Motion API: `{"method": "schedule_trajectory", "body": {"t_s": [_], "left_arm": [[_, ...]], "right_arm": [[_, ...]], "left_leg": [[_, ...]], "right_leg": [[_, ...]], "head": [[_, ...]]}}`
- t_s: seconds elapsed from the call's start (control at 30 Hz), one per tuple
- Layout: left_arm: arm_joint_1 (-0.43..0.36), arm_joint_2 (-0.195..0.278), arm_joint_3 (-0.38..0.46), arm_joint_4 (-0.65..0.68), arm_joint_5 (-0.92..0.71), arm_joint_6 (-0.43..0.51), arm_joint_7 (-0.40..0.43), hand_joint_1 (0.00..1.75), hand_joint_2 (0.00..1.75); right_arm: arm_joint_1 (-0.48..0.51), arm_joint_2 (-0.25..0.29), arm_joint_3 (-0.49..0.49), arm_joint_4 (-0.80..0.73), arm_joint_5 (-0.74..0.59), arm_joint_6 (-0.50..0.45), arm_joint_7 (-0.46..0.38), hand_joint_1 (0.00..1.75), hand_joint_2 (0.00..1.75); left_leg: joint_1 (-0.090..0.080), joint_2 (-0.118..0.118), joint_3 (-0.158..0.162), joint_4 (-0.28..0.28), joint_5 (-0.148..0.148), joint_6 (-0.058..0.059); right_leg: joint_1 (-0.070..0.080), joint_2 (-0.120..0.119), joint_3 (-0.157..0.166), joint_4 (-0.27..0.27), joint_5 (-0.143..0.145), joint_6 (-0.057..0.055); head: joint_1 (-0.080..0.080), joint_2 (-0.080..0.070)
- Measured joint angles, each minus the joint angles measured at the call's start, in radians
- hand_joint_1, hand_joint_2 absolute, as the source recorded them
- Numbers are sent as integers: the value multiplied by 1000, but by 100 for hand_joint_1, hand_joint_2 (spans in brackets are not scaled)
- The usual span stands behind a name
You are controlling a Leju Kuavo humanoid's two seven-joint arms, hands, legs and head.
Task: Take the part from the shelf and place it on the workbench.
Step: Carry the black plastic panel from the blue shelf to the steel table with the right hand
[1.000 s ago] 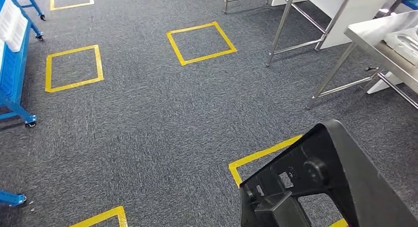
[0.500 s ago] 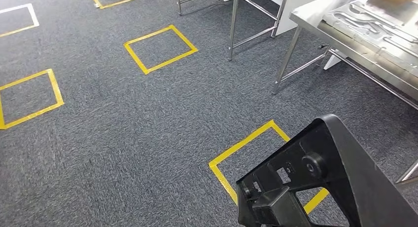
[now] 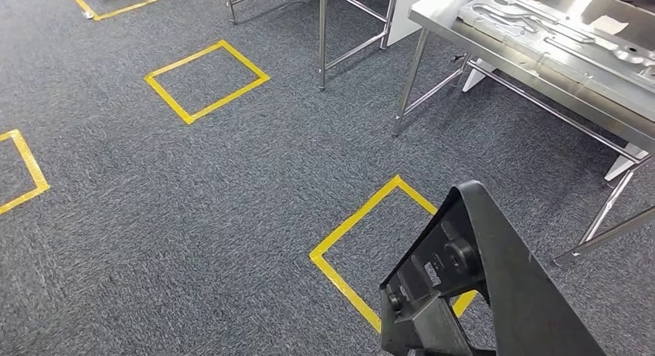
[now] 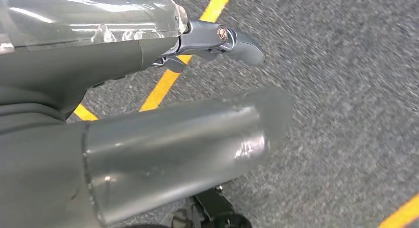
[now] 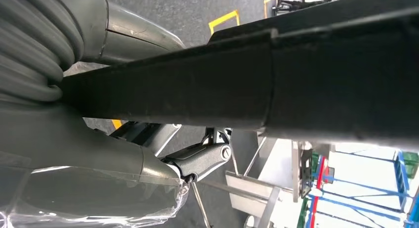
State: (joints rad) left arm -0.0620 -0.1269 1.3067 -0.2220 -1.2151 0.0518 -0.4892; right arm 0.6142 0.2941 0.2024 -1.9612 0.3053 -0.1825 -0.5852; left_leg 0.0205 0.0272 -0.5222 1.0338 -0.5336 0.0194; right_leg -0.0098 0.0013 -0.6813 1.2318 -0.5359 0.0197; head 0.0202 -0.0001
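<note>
A large black plastic part (image 3: 494, 286) with holes and ribs rises from the bottom right of the head view, above the grey carpet. In the right wrist view the same black part (image 5: 276, 84) runs across the picture, and my right hand (image 5: 113, 154) grips it, thumb on one side and fingers on the other. My left hand (image 4: 163, 134) hangs over the carpet and holds nothing, its fingers apart. The steel workbench (image 3: 533, 74) stands at the upper right, with shaped metal pieces (image 3: 541, 24) lying on its top.
Yellow tape squares mark the carpet, one just ahead of the part (image 3: 363, 217) and one farther off (image 3: 207, 79). The legs of a second steel table (image 3: 323, 39) stand at the top middle. The workbench's legs and crossbars (image 3: 602, 217) reach the floor at the right.
The whole picture has shifted: the camera turned toward the workbench, which is nearer and larger now. The blue shelf has left the picture. The black part stays in my right hand.
</note>
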Motion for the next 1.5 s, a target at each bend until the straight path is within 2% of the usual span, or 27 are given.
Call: {"method": "schedule_trajectory", "body": {"t_s": [0.07,0.1,0.17,0.27,0.33,0.4,0.43,0.47,0.53,0.57,0.63,0.73,0.8,0.83,0.9,0.97,1.0,1.03,1.1,1.13,1.17,1.23,1.3,1.37,1.43,1.47,1.5], "left_arm": [[-1,0,0,0,-3,-4,-3,0,0],[-2,0,0,0,-4,-5,-4,0,0],[-3,-1,0,0,-8,-8,-5,0,0],[-9,2,0,0,-12,-9,-7,0,0],[-11,5,0,0,-13,-11,-8,0,0],[-7,7,-1,0,-15,-11,-8,0,0],[-3,9,-1,0,-16,-12,-8,0,0],[-1,10,-1,0,-18,-13,-8,0,0],[1,14,-1,0,-21,-15,-8,0,0],[1,16,-1,0,-22,-17,-8,0,0],[-2,17,-2,0,-26,-20,-7,0,0],[-8,17,-4,0,-34,-22,-5,0,0],[-8,17,-5,0,-35,-23,-5,0,0],[-8,17,-5,0,-35,-23,-6,0,0],[-9,17,-5,0,-35,-25,-8,0,0],[-9,17,-6,0,-34,-30,-13,0,0],[-9,17,-6,0,-34,-32,-15,0,0],[-9,16,-7,0,-34,-34,-16,0,0],[-8,13,-8,0,-34,-36,-17,0,0],[-9,12,-8,0,-34,-37,-17,0,0],[-10,11,-8,0,-34,-38,-18,0,0],[-16,10,-9,0,-34,-38,-18,0,0],[-23,10,-9,0,-34,-39,-19,0,0],[-26,9,-10,0,-34,-40,-19,0,0],[-23,8,-10,0,-34,-40,-18,0,0],[-21,8,-10,0,-34,-40,-18,0,0],[-20,9,-10,0,-34,-40,-17,0,0]], "right_arm": [[-2,-3,10,-3,17,-30,-1,175,175],[-3,-5,16,-5,25,-43,-1,175,175],[-5,-9,26,-11,36,-61,-1,175,175],[-5,-12,36,-20,40,-68,-1,175,175],[-7,-14,42,-22,40,-71,-1,175,175],[-10,-16,47,-22,47,-88,1,175,175],[-11,-19,51,-22,54,-105,4,175,175],[-12,-23,56,-24,64,-125,9,175,175],[-18,-33,70,-29,85,-172,25,175,175],[-24,-39,78,-32,93,-194,34,175,175],[-40,-54,95,-42,107,-235,50,175,175],[-66,-80,122,-56,129,-284,72,175,175],[-85,-98,138,-62,136,-306,84,175,175],[-94,-107,147,-63,135,-313,92,175,175],[-107,-125,163,-63,123,-323,105,175,175],[-115,-142,179,-63,112,-335,115,175,175],[-119,-149,185,-63,110,-339,117,175,175],[-122,-155,191,-63,109,-342,118,175,175],[-127,-164,199,-63,109,-346,120,175,175],[-129,-168,203,-63,109,-347,121,175,175],[-131,-171,206,-64,108,-348,122,175,175],[-135,-175,213,-67,108,-349,124,175,175],[-139,-178,218,-70,108,-349,124,175,175],[-145,-179,222,-71,108,-349,125,175,175],[-148,-181,224,-71,108,-349,127,175,175],[-148,-183,225,-71,108,-349,128,175,175],[-149,-184,226,-71,107,-349,129,175,175]], "left_leg": [[-1,6,12,-2,-9,-4],[0,9,16,-4,-13,-8],[2,16,25,-12,-20,-21],[2,9,44,4,-34,-32],[1,-11,-12,113,-68,-33],[1,-19,-114,248,-93,-38],[1,-20,-154,279,-79,-41],[1,-20,-176,273,-43,-43],[1,-20,-171,170,67,-45],[-1,-22,-160,121,104,-44],[-7,-24,-137,66,104,-32],[-7,-25,-110,32,73,-7],[-2,-25,-73,2,66,3],[-2,-23,-51,-14,62,5],[-2,-21,-7,-39,49,6],[-2,-16,40,-53,26,4],[-3,-11,62,-56,12,3],[-4,-5,83,-58,-3,2],[-8,10,118,-58,-33,-3],[-10,19,130,-60,-47,-8],[-11,27,143,-58,-56,-14],[-10,39,161,-52,-65,-27],[-8,20,151,-5,-80,-34],[-5,-9,87,108,-133,-37],[-3,-17,9,211,-183,-43],[-3,-19,-15,222,-179,-46],[-2,-21,-24,198,-148,-46]], "right_leg": [[9,-14,67,-131,50,-19],[15,-21,88,-172,52,-28],[25,-27,102,-199,33,-42],[16,-16,147,-235,31,-55],[12,-14,185,-253,22,-59],[11,-6,214,-255,-2,-61],[11,0,230,-255,-16,-59],[9,6,248,-255,-31,-57],[5,14,290,-255,-65,-48],[5,17,307,-255,-82,-41],[7,21,324,-259,-103,-27],[7,20,307,-226,-73,-9],[6,14,235,-109,-34,-1],[5,10,186,-45,-35,1],[5,8,97,34,-95,5],[6,6,44,24,-148,4],[7,2,33,-12,-135,0],[10,-7,30,-62,-91,-8],[23,-43,31,-157,46,-31],[29,-53,33,-180,90,-40],[33,-55,34,-191,113,-45],[31,-30,47,-197,105,-49],[26,-9,63,-208,101,-57],[24,10,71,-211,96,-64],[23,36,74,-210,89,-66],[23,50,78,-208,85,-65],[22,64,83,-206,80,-62]], "head": [[0,0],[0,0],[2,0],[-1,0],[-5,0],[-7,0],[-8,0],[-9,0],[-11,0],[-12,0],[-16,0],[-18,0],[-15,0],[-14,0],[-13,0],[-13,0],[-12,0],[-12,0],[-12,0],[-12,0],[-12,0],[-11,0],[-14,0],[-18,0],[-20,0],[-20,0],[-20,0]]}}
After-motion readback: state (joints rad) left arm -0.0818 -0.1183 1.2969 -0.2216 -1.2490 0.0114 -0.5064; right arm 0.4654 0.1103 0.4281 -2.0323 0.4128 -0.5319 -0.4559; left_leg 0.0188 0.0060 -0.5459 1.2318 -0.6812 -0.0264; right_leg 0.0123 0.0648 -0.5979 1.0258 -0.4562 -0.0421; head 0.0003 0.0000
